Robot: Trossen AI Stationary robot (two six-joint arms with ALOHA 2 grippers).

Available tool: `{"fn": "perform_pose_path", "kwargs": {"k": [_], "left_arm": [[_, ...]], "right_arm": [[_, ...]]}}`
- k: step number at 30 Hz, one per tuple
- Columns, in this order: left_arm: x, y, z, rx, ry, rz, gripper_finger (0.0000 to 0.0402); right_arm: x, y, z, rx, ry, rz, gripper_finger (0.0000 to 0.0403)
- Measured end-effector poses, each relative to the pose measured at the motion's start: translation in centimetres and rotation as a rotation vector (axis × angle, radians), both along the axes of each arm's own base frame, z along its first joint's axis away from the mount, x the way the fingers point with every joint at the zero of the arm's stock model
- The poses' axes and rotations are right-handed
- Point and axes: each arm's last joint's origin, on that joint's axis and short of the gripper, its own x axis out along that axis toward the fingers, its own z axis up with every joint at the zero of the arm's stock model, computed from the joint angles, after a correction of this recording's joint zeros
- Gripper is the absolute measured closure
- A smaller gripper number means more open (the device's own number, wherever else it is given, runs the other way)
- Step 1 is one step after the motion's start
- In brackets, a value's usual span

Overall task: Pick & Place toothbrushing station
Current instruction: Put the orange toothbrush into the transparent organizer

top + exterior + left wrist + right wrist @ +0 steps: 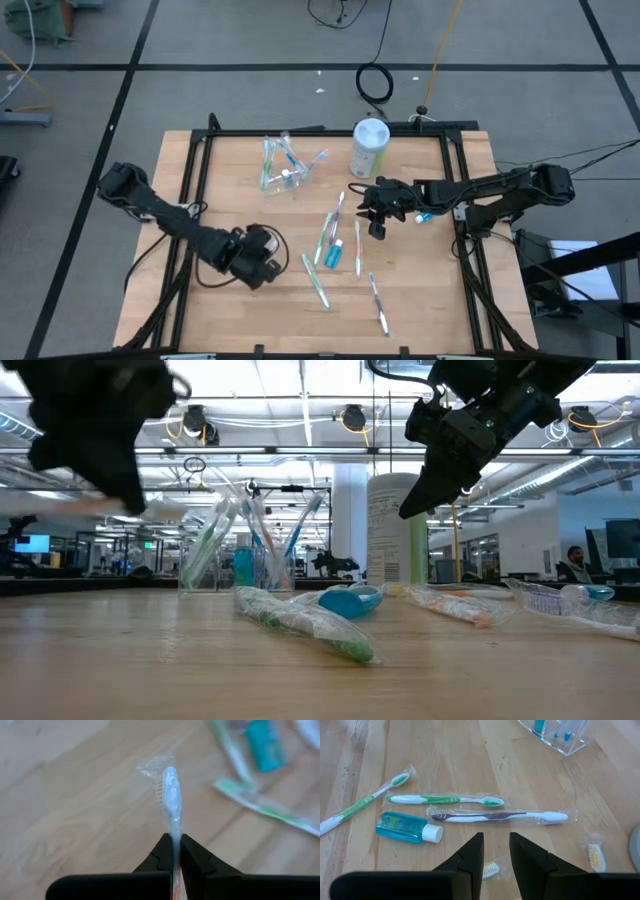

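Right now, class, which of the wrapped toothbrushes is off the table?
The white toothbrush pinched in the left end effector; the others lie on the table or stand in the cup.

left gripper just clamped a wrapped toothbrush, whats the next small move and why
Probably lift the left gripper straight up, then carry toward the clear cup. Its fingers are shut on the wrapped toothbrush, and the cup already holds other brushes. The right gripper hovers only slightly open over the loose brushes.
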Motion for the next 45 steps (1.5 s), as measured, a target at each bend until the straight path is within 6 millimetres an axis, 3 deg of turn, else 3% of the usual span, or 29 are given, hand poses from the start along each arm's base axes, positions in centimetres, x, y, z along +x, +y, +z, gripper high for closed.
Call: {"fn": "perform_pose_path", "kwargs": {"k": [11, 23, 29, 37, 42, 45], "left_arm": [[1.2, -3.4, 7.6, 0.264, -0.229, -0.251, 0.0393], [2.1, -3.6, 15.0, 0.646, -0.310, -0.428, 0.0396], [1.6, -1.7, 17.5, 0.812, -0.292, -0.402, 0.0396], [0.0, 2.6, 19.9, 0.876, -0.262, -0.291, 0.0395], [-0.1, 4.9, 19.8, 0.905, -0.224, -0.260, 0.0394], [0.9, 6.4, 18.8, 0.861, -0.240, -0.287, 0.0396]], "right_arm": [[0.0, 0.0, 0.0, 0.001, -0.002, 0.002, 0.0319], [0.0, 0.0, 0.0, 0.001, -0.002, 0.003, 0.0319], [0.0, 0.0, 0.0, -0.018, 0.000, 0.020, 0.0319], [0.0, 0.0, 0.0, -0.022, 0.001, 0.023, 0.0319], [0.0, 0.0, 0.0, -0.038, 0.002, 0.037, 0.0319], [0.0, 0.0, 0.0, -0.044, 0.002, 0.041, 0.0319]]}}
